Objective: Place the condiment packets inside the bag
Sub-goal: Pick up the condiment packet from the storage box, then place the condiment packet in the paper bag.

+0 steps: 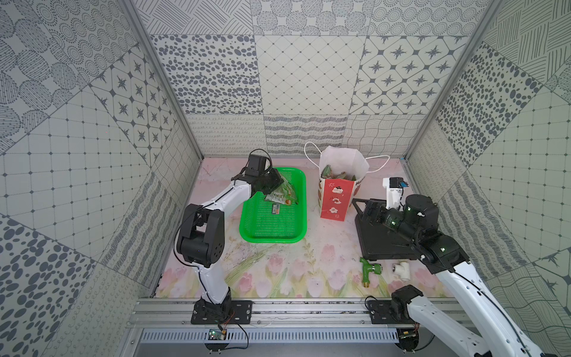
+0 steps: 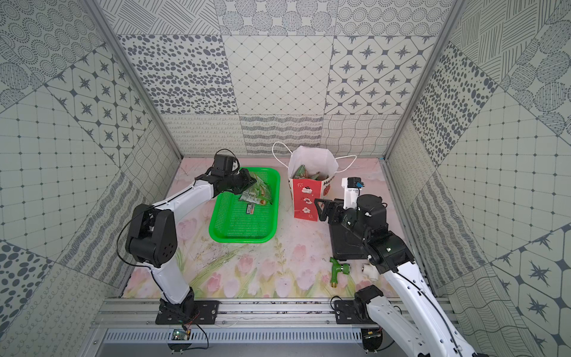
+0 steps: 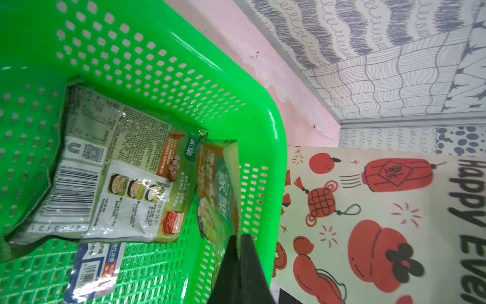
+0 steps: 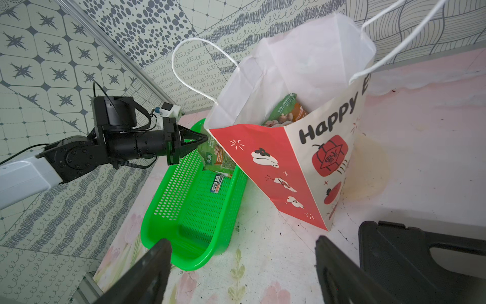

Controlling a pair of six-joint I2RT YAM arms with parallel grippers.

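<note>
1 condiment packet [image 3: 219,184] pinched edge-on by left gripper [image 3: 239,237] in far corner of basket [image 3: 273,126]; right gripper [image 4: 243,240] wide, empty. Next: lift into bag [image 4: 276,171].

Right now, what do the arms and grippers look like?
Left arm and right arm: white links, black joints, thin black cables alongside. Green lights glow on the right arm's joints. Left gripper and right gripper: black, with tapered triangular fingers.
</note>
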